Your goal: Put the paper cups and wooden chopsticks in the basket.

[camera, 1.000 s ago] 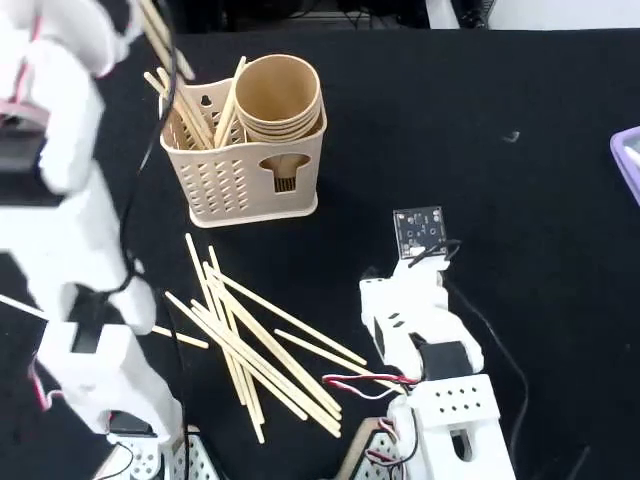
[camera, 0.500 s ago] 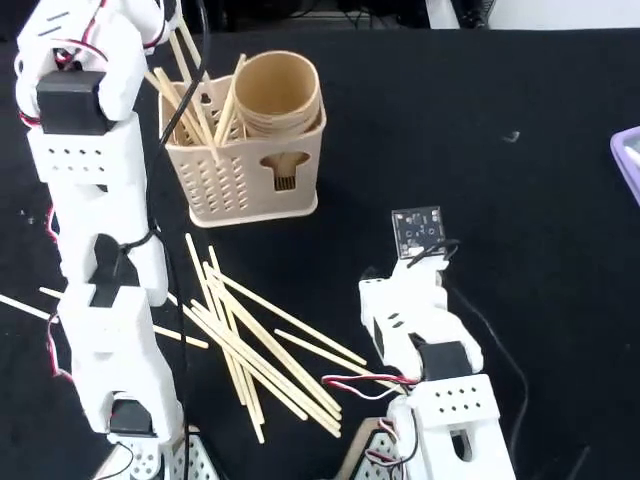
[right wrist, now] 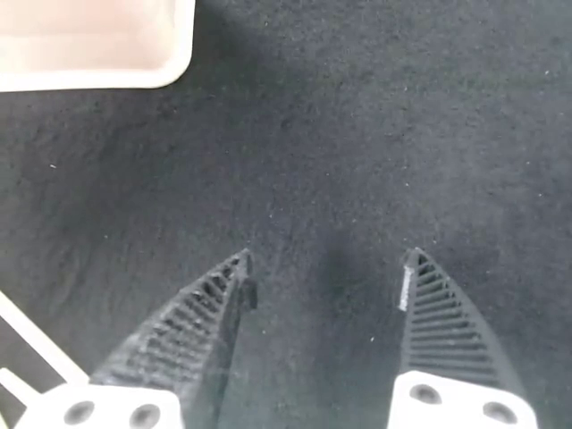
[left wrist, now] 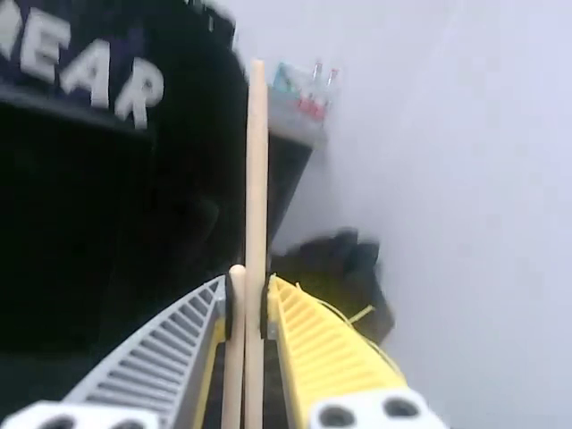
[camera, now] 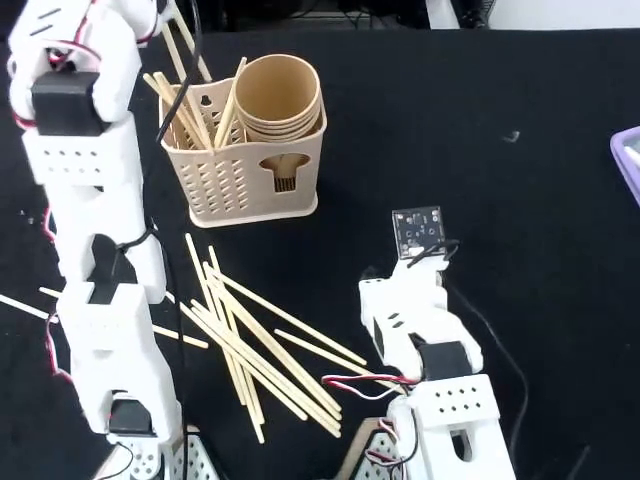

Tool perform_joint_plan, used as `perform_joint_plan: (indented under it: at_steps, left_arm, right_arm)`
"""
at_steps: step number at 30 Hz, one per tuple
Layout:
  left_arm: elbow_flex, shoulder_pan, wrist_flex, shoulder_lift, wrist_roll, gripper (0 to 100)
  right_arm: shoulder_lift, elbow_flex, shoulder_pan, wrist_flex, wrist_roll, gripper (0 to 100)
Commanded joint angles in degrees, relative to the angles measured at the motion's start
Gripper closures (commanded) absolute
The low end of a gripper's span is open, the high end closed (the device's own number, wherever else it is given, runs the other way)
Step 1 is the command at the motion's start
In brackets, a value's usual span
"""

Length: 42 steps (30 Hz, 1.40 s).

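**Loaded for the drop**

High view: cups (camera: pixel 280 95) nested in basket (camera: pixel 250 190); loose chopsticks (camera: pixel 260 350) on bench (camera: pixel 500 130), uncollected.
Left wrist view: left claw (left wrist: pixel 249 288) clamped on two chopsticks (left wrist: pixel 256 161), likely lined up for dropping in.
Right wrist view: right claw (right wrist: pixel 326 273) apart, low over bench.

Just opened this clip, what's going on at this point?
The left gripper is shut on a pair of wooden chopsticks, raised near the basket. The basket already holds stacked paper cups and standing chopsticks. A pile of loose chopsticks lies on the black table in front of it. The right gripper is open and empty, low over the table.
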<state>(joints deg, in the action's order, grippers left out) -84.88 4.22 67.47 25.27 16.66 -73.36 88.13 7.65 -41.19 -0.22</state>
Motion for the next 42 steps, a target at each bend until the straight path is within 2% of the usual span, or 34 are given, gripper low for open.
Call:
perform_joint_plan:
  at_steps: [1,7,14,24,34,42]
  left_arm:
    - [-7.2,1.7,-4.1,-0.8,-0.1,97]
    - [-7.2,1.9,-4.4,-0.7,-0.4,97]
    - [-6.5,2.3,2.3,3.3,-0.5,97]
    - [-6.5,2.1,3.7,5.8,-0.5,97]
    - [-10.3,2.1,15.6,6.2,-0.6,97]
    - [-10.3,2.1,18.7,6.2,-0.6,97]
  right_arm:
    - [-1.5,-0.9,0.7,1.1,0.2,73.7]
    - [-1.5,-0.9,0.7,1.1,0.2,73.7]
    - [-1.5,-0.9,0.7,1.1,0.2,73.7]
    - [-1.5,-0.9,0.7,1.1,0.2,73.7]
    - [-1.5,-0.9,0.7,1.1,0.2,73.7]
    - [-1.5,-0.9,0.7,1.1,0.2,73.7]
